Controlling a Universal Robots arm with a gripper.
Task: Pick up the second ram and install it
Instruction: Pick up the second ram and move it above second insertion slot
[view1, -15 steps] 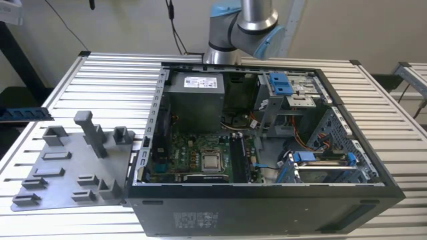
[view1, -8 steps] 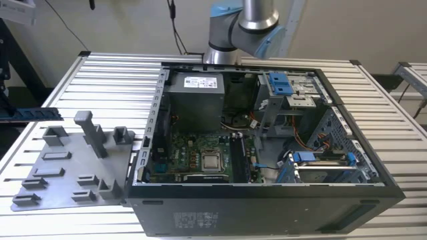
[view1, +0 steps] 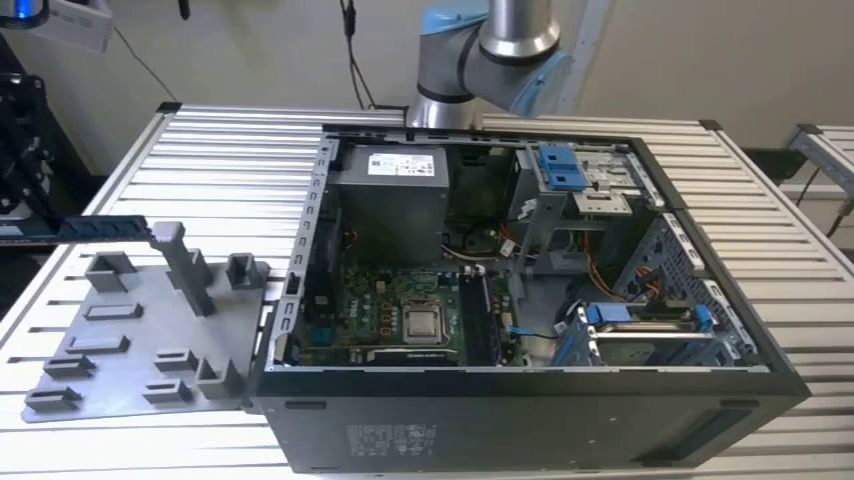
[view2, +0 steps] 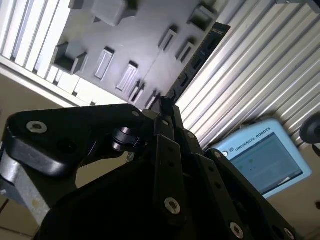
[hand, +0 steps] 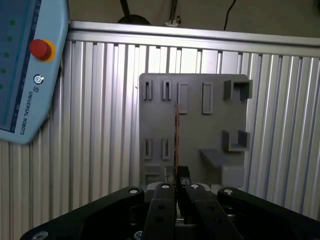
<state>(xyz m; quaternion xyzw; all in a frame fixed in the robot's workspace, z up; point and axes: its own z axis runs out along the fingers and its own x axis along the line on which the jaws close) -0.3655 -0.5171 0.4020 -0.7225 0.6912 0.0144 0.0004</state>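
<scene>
The second ram (view1: 104, 227) is a thin dark bluish stick held level in the air at the exterior view's left, over the far edge of the grey holder plate (view1: 134, 345). My gripper (view1: 27, 234) is shut on it. In the first wrist view the ram (hand: 176, 132) shows edge-on as a slim strip running out from my gripper (hand: 176, 176) above the holder plate (hand: 210, 125). The second wrist view shows the ram (view2: 197, 57) as a dark strip leaving my gripper (view2: 163, 106).
An open black computer case (view1: 534, 420) lies on the slatted metal table (view1: 227, 150), with the motherboard (view1: 400, 310) and its long black slot rails (view1: 477, 315) inside. Bright-blue drive clips (view1: 561, 165) sit at the case's far side. A teach pendant (hand: 25, 65) lies beside the holder plate.
</scene>
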